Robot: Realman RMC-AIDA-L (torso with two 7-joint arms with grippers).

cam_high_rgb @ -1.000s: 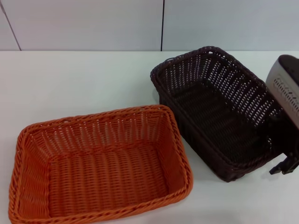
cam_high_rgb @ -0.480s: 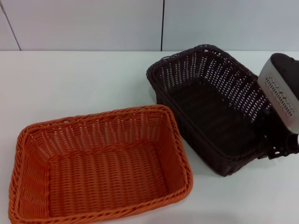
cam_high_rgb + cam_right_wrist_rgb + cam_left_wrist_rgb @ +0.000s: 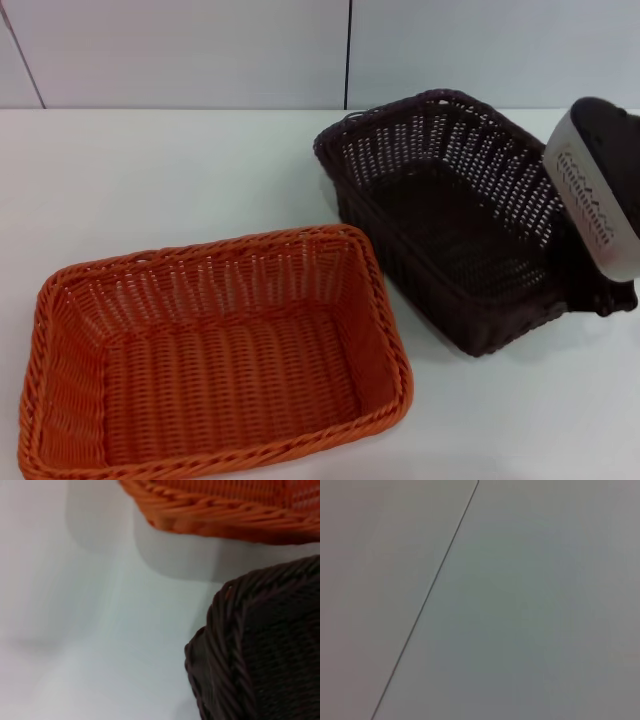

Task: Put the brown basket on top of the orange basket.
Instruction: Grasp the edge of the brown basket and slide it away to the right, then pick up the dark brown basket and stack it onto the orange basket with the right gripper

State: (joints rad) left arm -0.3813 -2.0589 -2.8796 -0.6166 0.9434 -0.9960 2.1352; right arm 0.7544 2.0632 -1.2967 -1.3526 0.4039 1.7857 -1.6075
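Observation:
The brown basket (image 3: 440, 220) is on the right of the white table, tilted, with its right end raised. My right gripper (image 3: 603, 296) is at that right end, mostly hidden under the arm's grey housing (image 3: 595, 190), and holds the basket's rim. The orange basket (image 3: 215, 350) sits flat at the front left, close beside the brown one but apart from it. In the right wrist view a corner of the brown basket (image 3: 265, 650) hangs above the table, with the orange basket's braided rim (image 3: 225, 510) beyond it. My left gripper is out of view.
The white table (image 3: 150, 180) runs back to a pale panelled wall (image 3: 200, 50) with a dark vertical seam. The left wrist view shows only a plain grey surface with a thin dark line (image 3: 427, 600).
My right arm has risen and moved away from the front edge. The brown basket has come with it, its right end lifting and the whole basket shifting farther back.

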